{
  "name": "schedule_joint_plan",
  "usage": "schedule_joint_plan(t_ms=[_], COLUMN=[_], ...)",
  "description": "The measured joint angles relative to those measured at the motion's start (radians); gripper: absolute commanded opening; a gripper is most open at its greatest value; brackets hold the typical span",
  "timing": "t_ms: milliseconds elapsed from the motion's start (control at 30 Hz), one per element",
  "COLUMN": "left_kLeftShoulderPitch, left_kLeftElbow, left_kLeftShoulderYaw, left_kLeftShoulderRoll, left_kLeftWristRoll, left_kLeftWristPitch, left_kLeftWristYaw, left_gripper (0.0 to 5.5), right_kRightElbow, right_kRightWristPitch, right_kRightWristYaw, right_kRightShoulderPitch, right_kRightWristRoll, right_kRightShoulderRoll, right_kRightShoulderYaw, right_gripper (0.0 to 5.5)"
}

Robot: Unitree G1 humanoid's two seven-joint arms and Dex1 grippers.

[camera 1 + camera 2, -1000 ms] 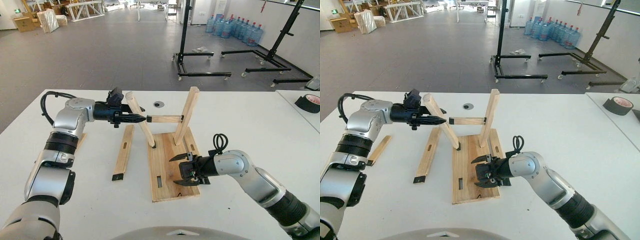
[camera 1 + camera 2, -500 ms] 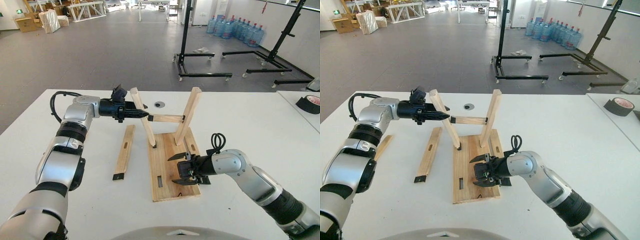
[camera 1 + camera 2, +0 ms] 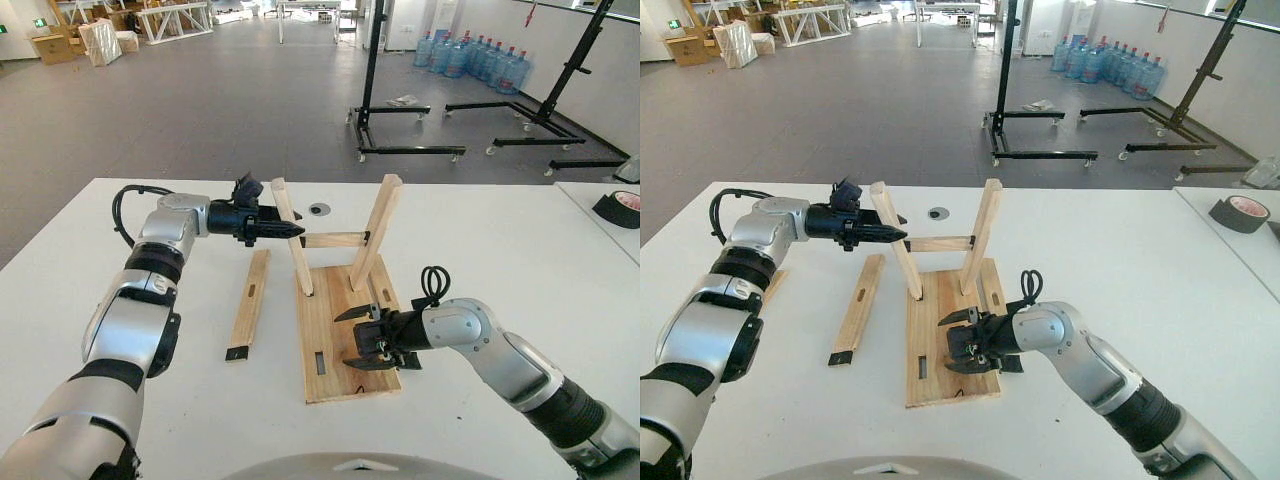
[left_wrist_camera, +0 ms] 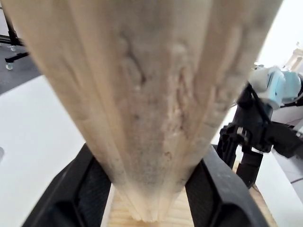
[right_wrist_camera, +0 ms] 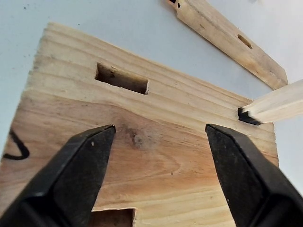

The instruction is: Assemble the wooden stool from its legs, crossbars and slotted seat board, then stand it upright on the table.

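The slotted seat board (image 3: 338, 340) lies flat on the white table. Two legs stand in its far slots: the left leg (image 3: 297, 258) leans only slightly, the right leg (image 3: 374, 232) tilts right. A crossbar (image 3: 336, 239) spans between them. My left gripper (image 3: 288, 230) is shut on the left leg near its top; in the left wrist view the leg (image 4: 142, 104) sits between the dark fingers (image 4: 75, 189). My right gripper (image 3: 358, 338) hangs open just over the board's near right part, its fingers (image 5: 71, 175) spread above the bare board (image 5: 156, 156).
A loose slotted leg (image 3: 248, 303) lies on the table left of the board, and another wooden piece (image 3: 770, 283) lies partly under my left arm. A tape roll (image 3: 617, 206) sits at the far right. A small round hole (image 3: 319, 209) is behind the stool.
My left gripper has moved right with the left leg's top, bringing that leg more upright and closer to the crossbar. The right gripper has stayed over the board.
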Motion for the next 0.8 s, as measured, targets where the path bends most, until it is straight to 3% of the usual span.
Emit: schedule_joint_plan(t_ms=[100,233,300,400,600,667,800], left_kLeftShoulderPitch=[0.076,0.168,0.197,0.219,0.242,0.253,0.261], left_kLeftElbow=[-0.138,-0.290,-0.343,-0.388,-0.439,-0.457,-0.462], left_kLeftShoulderYaw=[0.003,0.004,0.004,0.001,-0.006,-0.007,-0.015], left_kLeftShoulderRoll=[0.018,0.032,0.036,0.038,0.039,0.039,0.040], left_kLeftWristRoll=[-0.028,-0.073,-0.079,-0.083,-0.088,-0.094,-0.108], left_kLeftWristPitch=[0.007,0.031,0.035,0.038,0.053,0.056,0.057], left_kLeftWristYaw=[0.025,0.065,0.087,0.110,0.152,0.162,0.180], left_gripper=[2.02,2.02,2.02,2.02,2.02,2.02,2.02], right_kRightElbow=[-0.005,-0.033,-0.057,-0.075,0.056,0.166,0.157], right_kRightWristPitch=[0.087,0.205,0.274,0.266,0.005,-0.028,-0.001], right_kRightWristYaw=[-0.003,-0.041,-0.111,-0.265,-0.551,-0.549,-0.495], right_kRightShoulderPitch=[0.037,0.015,-0.061,-0.188,-0.278,-0.269,-0.283], right_kRightWristRoll=[0.106,0.276,0.392,0.384,-0.107,-0.249,-0.309], right_kRightShoulderRoll=[0.027,0.079,0.155,0.260,0.281,0.257,0.235], right_kRightShoulderYaw=[-0.062,-0.234,-0.343,-0.398,-0.174,-0.050,-0.009], right_gripper=[3.52,3.52,3.52,3.52,3.52,3.52,3.52])
